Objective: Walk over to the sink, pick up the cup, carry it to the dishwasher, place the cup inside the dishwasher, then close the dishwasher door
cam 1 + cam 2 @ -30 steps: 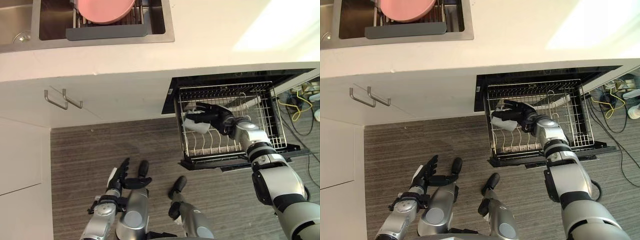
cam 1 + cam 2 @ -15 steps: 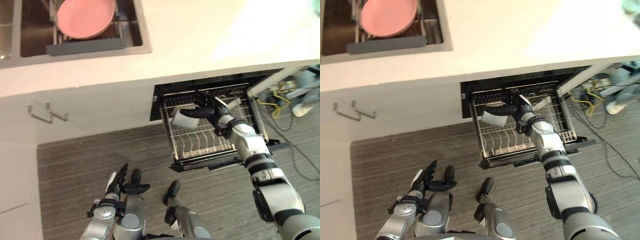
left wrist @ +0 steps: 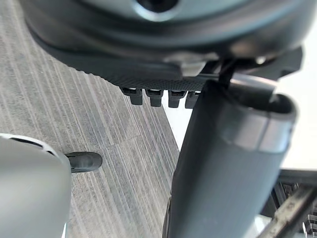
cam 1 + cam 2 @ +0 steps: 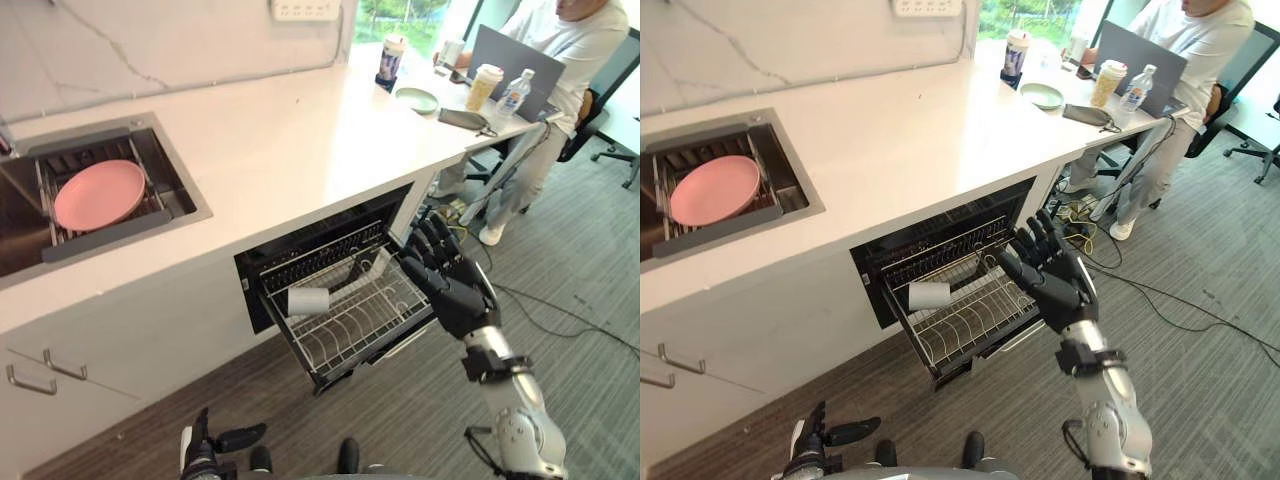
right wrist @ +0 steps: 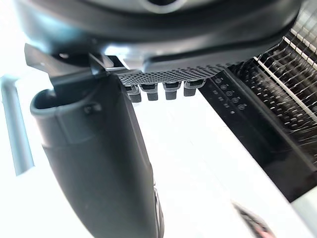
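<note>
The white cup [image 4: 308, 301] lies on its side in the pulled-out wire rack [image 4: 388, 318] of the dishwasher [image 4: 262, 287], under the counter; nothing holds it. My right hand [image 4: 450, 285] hovers by the rack's right end, apart from the cup, with its fingers spread straight and nothing in them. In the right wrist view the thumb [image 5: 104, 163] stands out and the dark rack [image 5: 277, 89] lies past the fingers. My left hand [image 4: 203, 450] hangs low over the carpet, relaxed and holding nothing.
A sink [image 4: 175, 205] with a pink plate [image 4: 98, 195] sits in the counter to the left. Cups, a bottle and a laptop stand at the counter's far end, where a person [image 4: 575, 40] sits. Cables [image 4: 540, 300] run over the carpet at right. Cabinet handles [image 4: 40, 370] stick out at left.
The camera has tilted up, shifting the whole picture. My right hand has let go of the cup, which now lies in the rack, and has drawn back to the rack's right end.
</note>
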